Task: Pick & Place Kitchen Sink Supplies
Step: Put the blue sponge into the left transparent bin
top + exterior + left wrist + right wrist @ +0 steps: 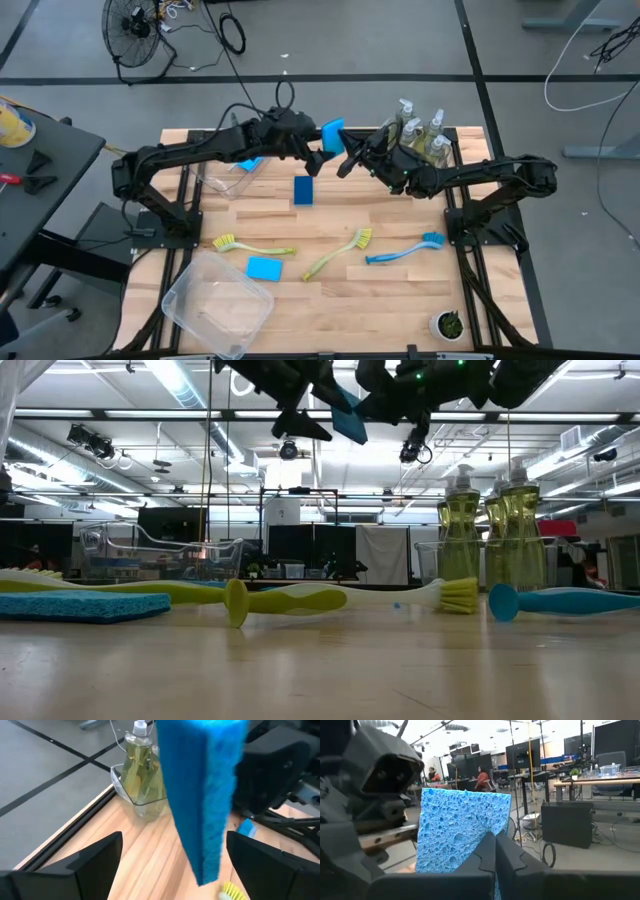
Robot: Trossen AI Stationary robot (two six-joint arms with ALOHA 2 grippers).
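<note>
Two grippers meet mid-air above the counter (400, 300). High view: blue sponge (333, 135) between them. Left wrist: left gripper (172, 862) fingers spread, ready to close on sponge. Right wrist: right gripper (496, 865) fingers clamp sponge. Handover; next, carry to bin.

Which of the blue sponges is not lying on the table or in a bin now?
The blue sponge held up in the air between the two arms, pinched by the right gripper. The others rest on the table or in a bin.
</note>
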